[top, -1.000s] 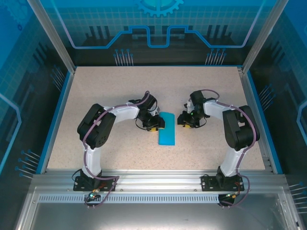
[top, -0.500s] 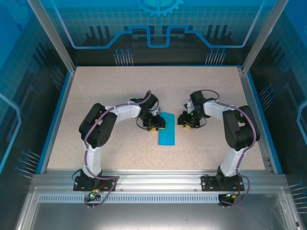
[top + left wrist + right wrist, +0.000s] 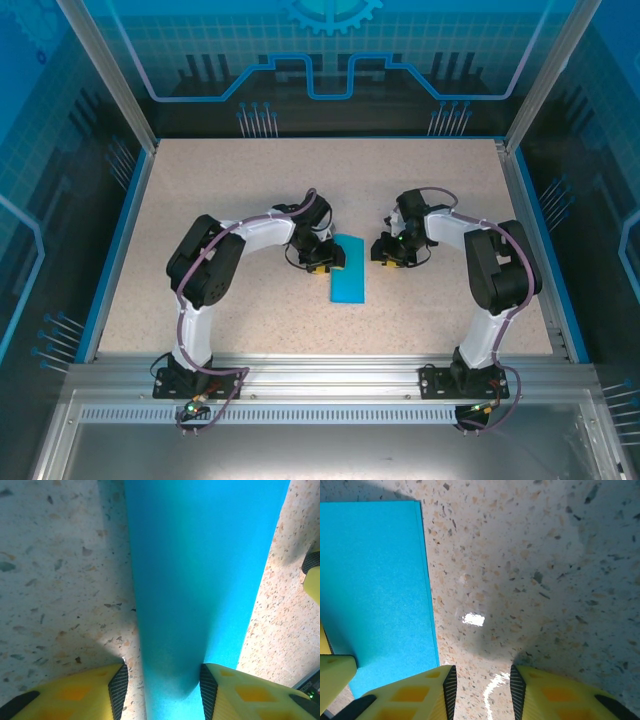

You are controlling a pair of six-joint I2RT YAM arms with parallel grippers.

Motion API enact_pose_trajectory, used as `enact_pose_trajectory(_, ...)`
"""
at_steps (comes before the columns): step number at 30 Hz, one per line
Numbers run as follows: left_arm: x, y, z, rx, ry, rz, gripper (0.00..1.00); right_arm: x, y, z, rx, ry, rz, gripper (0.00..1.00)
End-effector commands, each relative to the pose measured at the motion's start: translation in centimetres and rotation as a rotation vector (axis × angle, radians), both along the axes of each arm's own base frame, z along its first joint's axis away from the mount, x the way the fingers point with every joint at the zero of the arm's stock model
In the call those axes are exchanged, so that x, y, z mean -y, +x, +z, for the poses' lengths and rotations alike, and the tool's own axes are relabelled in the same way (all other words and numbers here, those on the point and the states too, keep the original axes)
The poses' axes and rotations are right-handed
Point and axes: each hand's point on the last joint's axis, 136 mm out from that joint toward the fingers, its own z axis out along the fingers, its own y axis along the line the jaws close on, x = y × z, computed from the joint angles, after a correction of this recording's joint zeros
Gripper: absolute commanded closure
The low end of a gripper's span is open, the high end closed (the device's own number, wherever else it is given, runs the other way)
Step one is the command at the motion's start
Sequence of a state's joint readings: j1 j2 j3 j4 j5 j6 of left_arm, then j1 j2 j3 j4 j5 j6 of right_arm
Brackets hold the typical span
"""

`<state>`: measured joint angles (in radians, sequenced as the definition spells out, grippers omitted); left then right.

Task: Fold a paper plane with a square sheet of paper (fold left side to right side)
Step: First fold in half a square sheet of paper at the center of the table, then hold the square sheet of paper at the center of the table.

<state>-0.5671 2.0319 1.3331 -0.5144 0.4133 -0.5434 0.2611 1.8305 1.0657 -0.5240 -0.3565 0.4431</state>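
Observation:
The square sheet of paper (image 3: 349,269) is bright cyan and lies on the speckled table as a narrow upright rectangle, folded over. My left gripper (image 3: 326,259) is at its upper left edge. In the left wrist view the paper (image 3: 200,555) runs up between the fingers of the left gripper (image 3: 162,680). The right pad is over its top face, and the left pad stands a little clear of it. My right gripper (image 3: 384,250) hovers just right of the sheet. In the right wrist view the right gripper (image 3: 480,675) is open over bare table, with the paper (image 3: 375,580) to its left.
The speckled tabletop (image 3: 250,190) has a blue raised rim and is walled by a metal frame with clear panels. One yellow fingertip of the other gripper shows at the edge of each wrist view (image 3: 314,580) (image 3: 335,675). Free table lies all around the sheet.
The left arm's elbow has drifted slightly right. The paper and both grippers stay where they were.

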Motion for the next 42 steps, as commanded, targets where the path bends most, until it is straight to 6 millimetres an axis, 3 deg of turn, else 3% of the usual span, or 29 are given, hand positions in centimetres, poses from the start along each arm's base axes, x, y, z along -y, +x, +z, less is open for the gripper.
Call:
enact_pose_trajectory(1, 0.2, -2.0, -2.7, -0.064, 0.058, -0.046, 0.53, 0.3, -0.6, 0.5, -0.015, 0.018, -0.009, 0.64)
enact_pose_trajectory(14, 0.4, -2.2, -2.9, -0.072, 0.063, -0.051, 0.53, -0.6, -0.7, 0.8, -0.011, 0.06, 0.003, 0.68)
enact_pose_trajectory(29, 0.3, -2.2, -3.0, -0.074, 0.069, -0.05, 0.53, -5.3, -1.9, 1.6, -0.029, 0.233, 0.081, 0.84)
enact_pose_trajectory(42, 0.3, -2.1, -2.5, -0.067, 0.066, -0.052, 0.52, -4.2, -3.3, -2.5, -0.144, 0.104, 0.078, 0.86)
